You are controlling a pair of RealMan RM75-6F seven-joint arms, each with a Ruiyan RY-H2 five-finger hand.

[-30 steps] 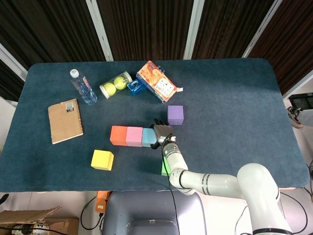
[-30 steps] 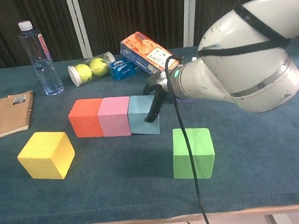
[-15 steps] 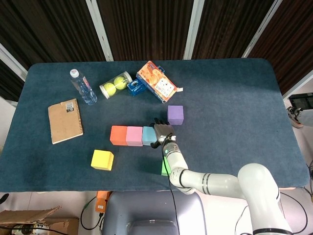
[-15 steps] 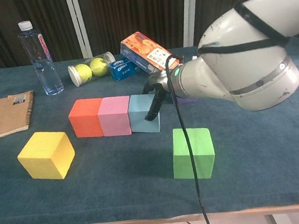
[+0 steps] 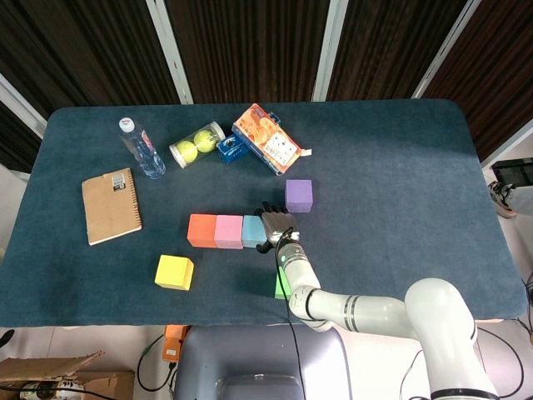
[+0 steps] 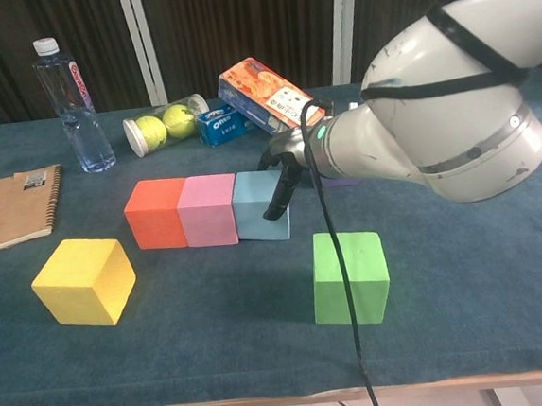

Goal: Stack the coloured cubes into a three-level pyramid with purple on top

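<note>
A table (image 5: 400,167) covered in dark blue felt-like cloth stands before dark curtain panels divided by pale vertical strips. At the rear lie a clear water bottle (image 6: 73,106) with a red-and-white label too small to read, a clear tube of tennis balls (image 6: 164,125), a small blue box (image 6: 219,125) whose white lettering is not legible, an orange carton (image 6: 266,96), and at left a brown spiral notebook (image 5: 111,205). The orange cube (image 6: 156,213), pink cube (image 6: 207,210) and light blue cube (image 6: 260,205) sit touching in one row. The right hand (image 6: 284,178) points its dark fingers down against the light blue cube's right face; whether it grips cannot be told. The purple cube (image 5: 298,195) lies just behind the hand, the green cube (image 6: 350,277) in front, the yellow cube (image 6: 84,281) front left.
</note>
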